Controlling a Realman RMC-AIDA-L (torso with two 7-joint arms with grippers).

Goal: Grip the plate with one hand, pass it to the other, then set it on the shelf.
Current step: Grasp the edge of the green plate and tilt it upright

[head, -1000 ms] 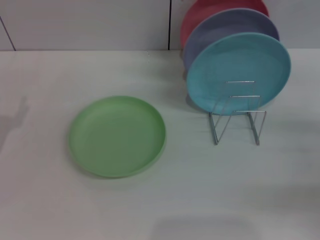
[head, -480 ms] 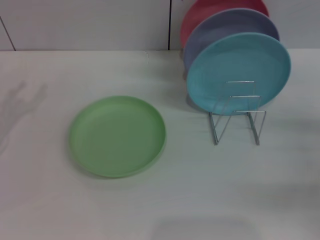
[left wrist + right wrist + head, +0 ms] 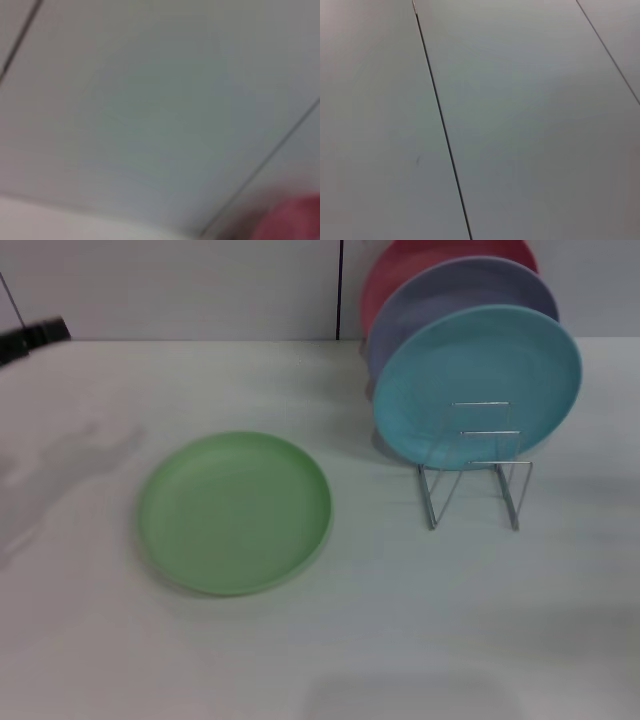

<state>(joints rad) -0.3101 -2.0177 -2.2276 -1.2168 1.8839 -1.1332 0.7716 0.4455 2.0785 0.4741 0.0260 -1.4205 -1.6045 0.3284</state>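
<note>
The light green plate (image 3: 235, 512) lies flat on the white table (image 3: 420, 620), left of centre in the head view. The silver wire rack (image 3: 476, 480) stands to its right, with its front slots bare. A black tip of my left gripper (image 3: 32, 340) shows at the far left edge, well away from the plate, and its shadow falls on the table below it. My right gripper is out of view. The right wrist view shows only wall panels.
A turquoise-blue plate (image 3: 478, 385), a lavender plate (image 3: 440, 300) and a red plate (image 3: 400, 265) stand upright in the rack's rear slots. The red plate shows blurred in the left wrist view (image 3: 295, 220). A white wall (image 3: 170, 285) rises behind the table.
A black part of my left arm has come into view at the far left edge. Its shadow has moved right across the table towards the green plate. The plates have not moved.
</note>
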